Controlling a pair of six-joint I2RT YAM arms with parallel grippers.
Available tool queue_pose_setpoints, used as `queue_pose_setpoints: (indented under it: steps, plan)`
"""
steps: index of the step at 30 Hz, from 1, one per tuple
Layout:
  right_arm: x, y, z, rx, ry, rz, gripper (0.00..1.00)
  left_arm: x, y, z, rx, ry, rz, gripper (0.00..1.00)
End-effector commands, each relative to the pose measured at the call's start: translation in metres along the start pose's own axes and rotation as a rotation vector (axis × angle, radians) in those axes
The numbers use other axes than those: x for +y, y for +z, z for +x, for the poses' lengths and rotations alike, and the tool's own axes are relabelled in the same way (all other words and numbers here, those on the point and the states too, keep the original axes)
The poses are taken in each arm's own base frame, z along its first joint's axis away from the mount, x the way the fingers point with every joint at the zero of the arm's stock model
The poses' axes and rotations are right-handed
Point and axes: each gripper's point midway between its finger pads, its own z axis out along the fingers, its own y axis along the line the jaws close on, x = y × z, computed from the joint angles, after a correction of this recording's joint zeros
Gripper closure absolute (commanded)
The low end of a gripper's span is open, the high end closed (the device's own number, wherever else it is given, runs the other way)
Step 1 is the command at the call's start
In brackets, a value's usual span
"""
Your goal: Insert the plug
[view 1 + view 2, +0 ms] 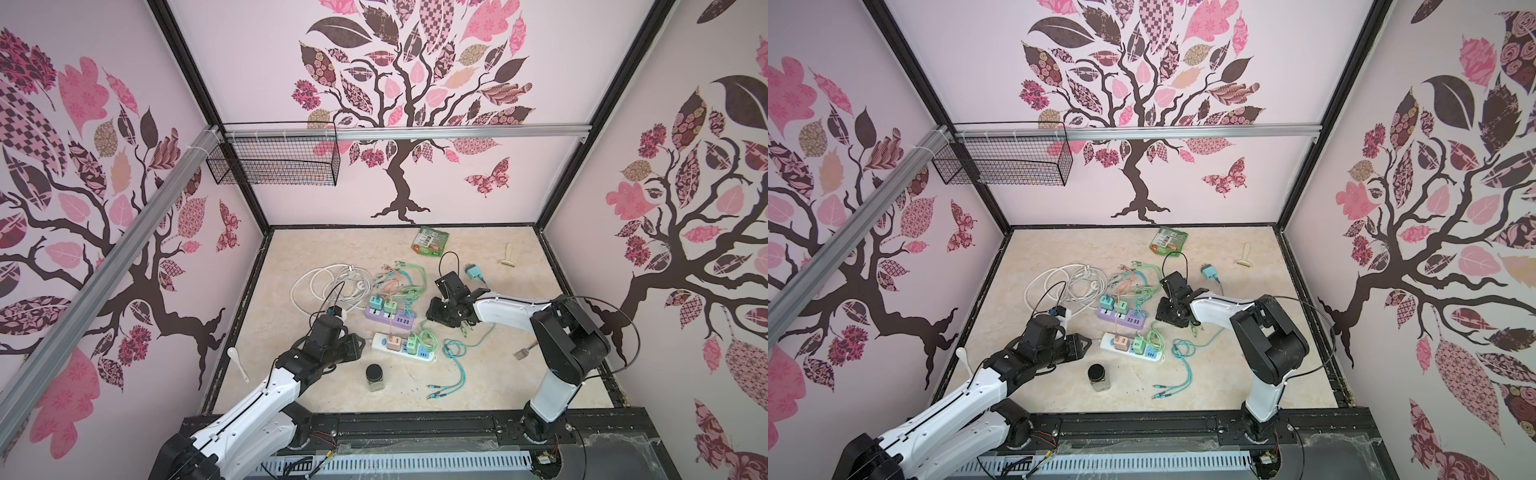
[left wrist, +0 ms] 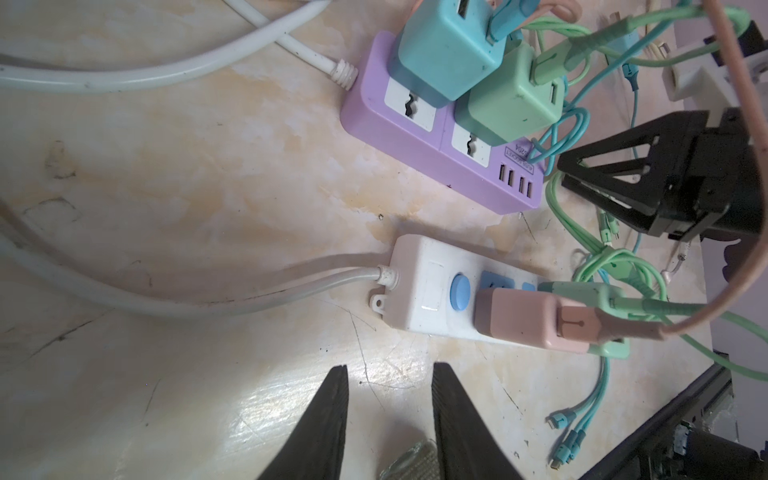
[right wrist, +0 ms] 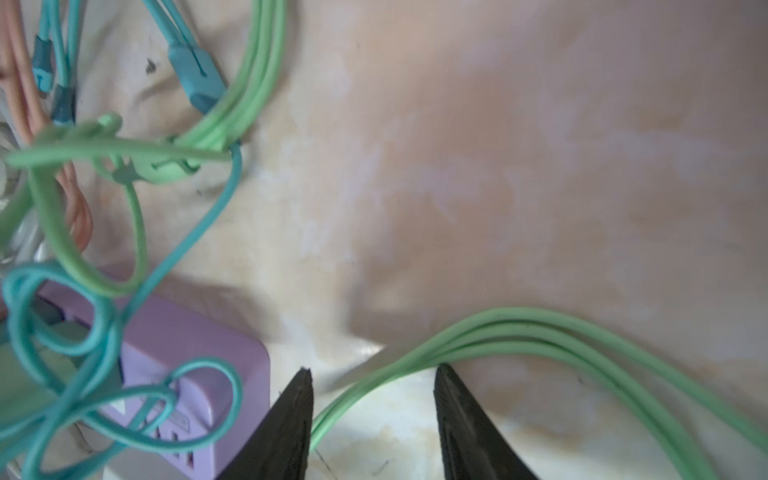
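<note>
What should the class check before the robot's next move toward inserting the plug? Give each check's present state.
1. Left gripper empty: ok, jaws open.
2. Right gripper holding a plug: not ok; open, only the green cable runs between its jaws.
3. Free socket openings on the purple power strip: ok.
4. Free socket on the white power strip: cannot tell, adapters cover it.
5. Teal adapter lying unplugged on the table: ok.
</note>
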Motion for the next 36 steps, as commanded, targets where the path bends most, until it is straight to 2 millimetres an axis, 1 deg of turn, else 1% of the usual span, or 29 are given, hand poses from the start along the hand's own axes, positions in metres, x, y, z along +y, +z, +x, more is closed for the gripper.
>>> queue_pose_setpoints:
  steps: [1, 3, 5, 8, 11, 14, 17, 20, 23, 25, 29, 31, 34, 36]
  plan:
    - [-0.012, 0.013, -0.022, 0.001, -0.009, 0.03, 0.51, -0.008, -0.011, -0.017, -0.051, 0.014, 0.009, 0.63]
    - [-0.007, 0.01, -0.041, -0.033, -0.051, 0.042, 0.51, -0.008, -0.013, -0.017, -0.059, 0.011, 0.011, 0.62]
    - [0.001, 0.004, -0.06, -0.072, -0.113, 0.068, 0.51, -0.008, -0.014, -0.016, -0.062, 0.01, 0.011, 0.62]
    - [0.016, -0.013, -0.08, -0.122, -0.194, 0.069, 0.51, -0.007, -0.014, -0.016, -0.062, 0.005, 0.01, 0.62]
    - [0.027, -0.034, -0.086, -0.143, -0.25, 0.048, 0.49, -0.007, -0.015, -0.016, -0.061, 0.006, 0.01, 0.62]
    - [0.036, -0.061, -0.08, -0.144, -0.28, -0.004, 0.45, -0.007, -0.014, -0.016, -0.064, 0.006, 0.009, 0.62]
    - [0.042, -0.09, -0.062, -0.127, -0.281, -0.066, 0.44, -0.006, -0.012, -0.016, -0.064, 0.006, 0.006, 0.61]
    - [0.05, -0.122, -0.038, -0.144, -0.319, -0.122, 0.45, -0.006, -0.009, -0.018, -0.06, 0.01, 0.004, 0.61]
    - [0.059, -0.15, -0.006, -0.139, -0.371, -0.178, 0.49, -0.009, -0.005, -0.02, -0.052, 0.011, 0.006, 0.61]
    - [0.063, -0.164, 0.02, -0.124, -0.399, -0.214, 0.51, -0.01, -0.002, -0.023, -0.05, 0.013, 0.007, 0.61]
    - [0.063, -0.173, 0.065, -0.077, -0.408, -0.231, 0.5, -0.013, 0.005, -0.026, -0.047, 0.01, 0.014, 0.61]
    - [0.065, -0.173, 0.083, -0.067, -0.426, -0.219, 0.49, -0.014, 0.008, -0.028, -0.045, 0.01, 0.017, 0.62]
    - [0.071, -0.163, 0.106, -0.034, -0.441, -0.198, 0.45, -0.016, 0.014, -0.03, -0.039, 0.01, 0.02, 0.62]
    - [0.075, -0.155, 0.117, -0.023, -0.452, -0.173, 0.45, -0.018, 0.017, -0.032, -0.035, 0.013, 0.022, 0.62]
